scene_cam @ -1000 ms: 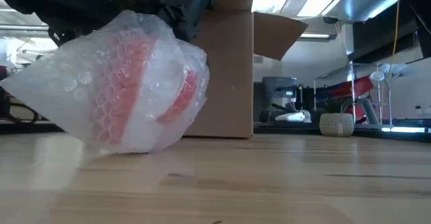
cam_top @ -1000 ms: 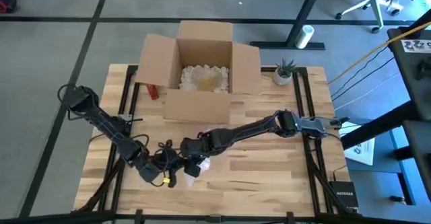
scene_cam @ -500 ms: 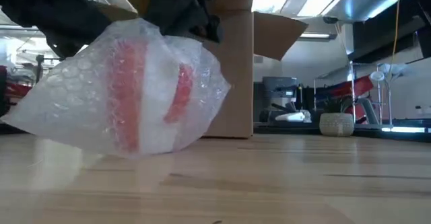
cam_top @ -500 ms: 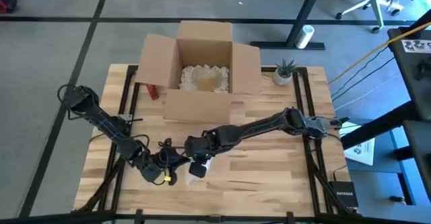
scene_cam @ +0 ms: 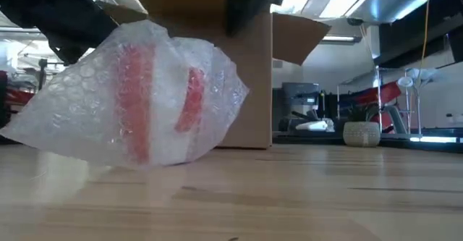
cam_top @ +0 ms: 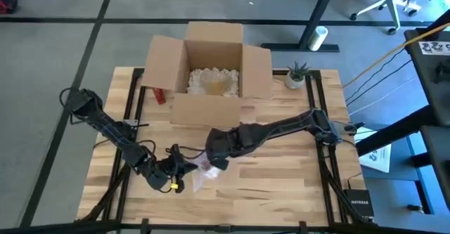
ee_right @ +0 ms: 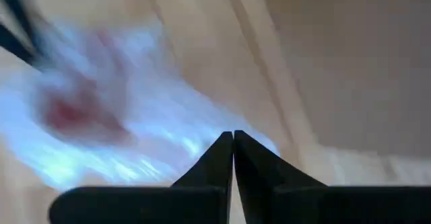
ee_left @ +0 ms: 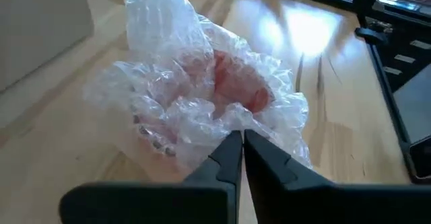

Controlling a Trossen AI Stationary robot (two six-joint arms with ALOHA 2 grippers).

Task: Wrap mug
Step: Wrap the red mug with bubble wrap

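Low view shows the mug [scene_cam: 155, 89] nearest of all, a red shape lying on its side inside a loose bundle of bubble wrap [scene_cam: 87, 111] that rests on the wooden table [scene_cam: 304, 197] toward the front left of centre. From the left wrist view, the left gripper [ee_left: 242, 143] sits at the near edge of the bundle with its fingers pressed together on a crumpled fold of the wrap, pinning that side down. From the right wrist view, the right gripper [ee_right: 233, 142] has its fingers clenched tip to tip; a pale sheet lies just past them, but the blur keeps me from saying whether any film is caught between them. From above, that gripper sits just beside the bundle on the side toward the cardboard box [cam_top: 211, 69], its arm stretched across the table from the right. The wrap looks gathered but not closed, with loose flaps sticking up, so I judge the step in hand to be folding the free edges over the mug. To do it well, the left grip should hold firm as the anchor while the right draws a flap low and snug across the top, slowly, so the mug does not roll out. Beyond, the open box holds pale packing filler [cam_top: 211, 79], and a small potted plant [cam_top: 297, 74] stands at the far right corner.
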